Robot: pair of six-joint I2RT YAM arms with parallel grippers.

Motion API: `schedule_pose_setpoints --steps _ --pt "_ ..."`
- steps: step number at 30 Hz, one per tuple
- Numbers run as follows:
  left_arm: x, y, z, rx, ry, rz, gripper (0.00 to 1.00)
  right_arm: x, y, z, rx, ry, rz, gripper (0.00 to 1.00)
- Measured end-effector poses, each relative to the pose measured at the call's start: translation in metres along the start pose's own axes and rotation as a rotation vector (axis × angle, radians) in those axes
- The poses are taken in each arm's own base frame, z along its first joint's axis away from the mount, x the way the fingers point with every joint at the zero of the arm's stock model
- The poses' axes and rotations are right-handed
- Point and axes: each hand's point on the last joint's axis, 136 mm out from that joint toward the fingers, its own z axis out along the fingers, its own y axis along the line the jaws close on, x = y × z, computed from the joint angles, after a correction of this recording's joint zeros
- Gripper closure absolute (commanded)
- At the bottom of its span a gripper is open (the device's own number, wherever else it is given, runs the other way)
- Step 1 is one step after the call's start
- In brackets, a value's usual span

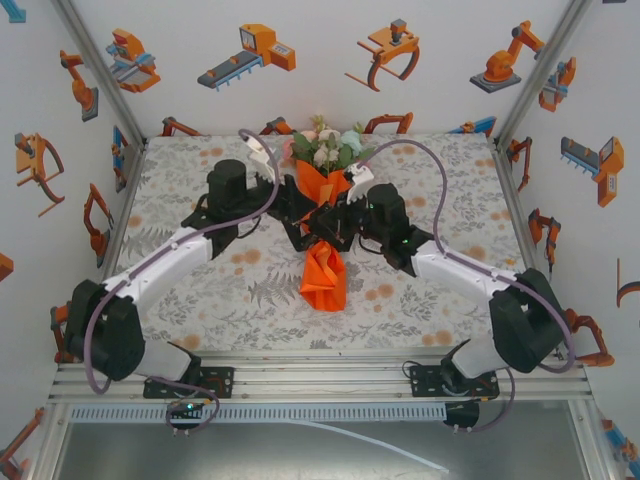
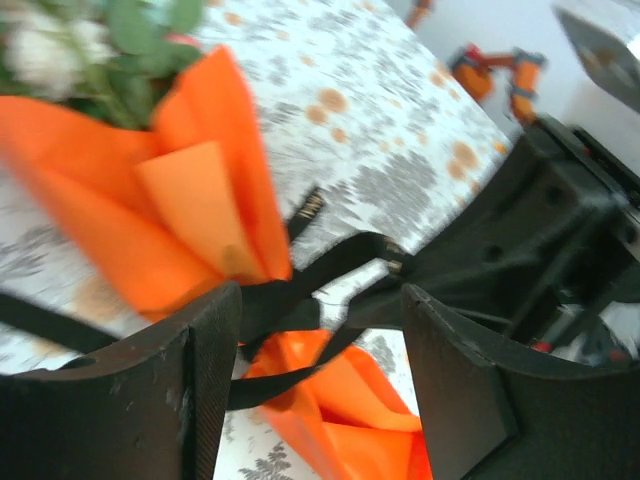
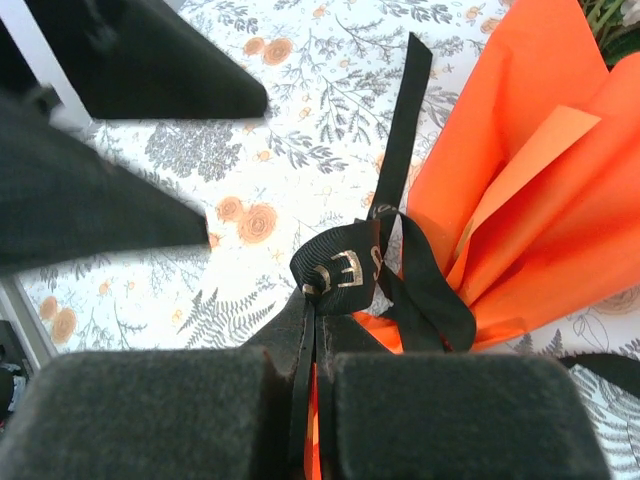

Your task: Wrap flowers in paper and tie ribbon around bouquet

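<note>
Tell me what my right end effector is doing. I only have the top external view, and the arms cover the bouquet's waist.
Observer: The right end effector is shut on the ribbon, close against the narrow waist of the paper.
Operator: And the left one?
Observer: The left end effector is open. The ribbon crosses the gap between its jaws, ungripped.
Operator: Any loose end?
Observer: Yes, one free tail of ribbon lies stretched over the table cover, beside the paper.
</note>
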Motion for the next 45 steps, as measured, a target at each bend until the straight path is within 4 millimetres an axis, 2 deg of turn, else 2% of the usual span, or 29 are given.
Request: schedule_pose_setpoints --steps 3,5,7,12,15,17,20,25,27,31,32,37,45 --pt "-0.007 0.043 -0.006 -0.160 -0.014 -0.097 0.49 -0.003 0.003 -0.006 -0.002 -0.003 -0.002 1.00" --pt "0.004 0.072 -0.002 -0.235 0.019 -0.164 0.52 -0.005 0.004 -0.009 -0.005 -0.003 -0.005 1.00" --pt "0.026 0.091 0.009 -0.269 0.086 -0.207 0.53 -0.003 0.005 -0.010 -0.004 0.005 -0.007 1.00" --pt "0.101 0.107 0.038 -0.227 0.304 -0.277 0.51 0.003 0.005 -0.010 -0.009 0.035 0.000 1.00" --pt "0.126 0.107 0.047 -0.185 0.370 -0.274 0.42 0.001 0.009 -0.010 -0.028 0.038 0.003 1.00" --pt "0.133 0.107 0.052 -0.166 0.384 -0.255 0.37 -0.003 0.012 -0.009 -0.040 0.036 0.005 1.00" --pt "0.136 0.106 0.058 -0.141 0.384 -0.212 0.36 -0.007 0.016 -0.009 -0.054 0.033 0.005 1.00" --pt "0.130 0.100 0.078 -0.047 0.377 -0.171 0.48 -0.004 0.016 -0.009 -0.059 0.045 0.008 1.00" --pt "0.129 0.098 0.086 -0.010 0.377 -0.168 0.60 -0.003 0.016 -0.009 -0.061 0.049 0.009 1.00" --pt "0.135 0.095 0.090 0.028 0.390 -0.172 0.97 -0.001 0.016 -0.008 -0.061 0.057 0.011 1.00" --pt "0.135 0.094 0.090 0.034 0.390 -0.171 1.00 -0.001 0.016 -0.008 -0.061 0.057 0.011 1.00" --pt "0.127 0.096 0.080 0.008 0.352 -0.199 1.00 0.000 0.015 -0.008 -0.056 0.061 0.013 1.00" --pt "0.085 0.116 0.024 -0.255 0.188 -0.373 1.00 0.004 -0.002 -0.007 0.043 0.079 0.033 1.00"
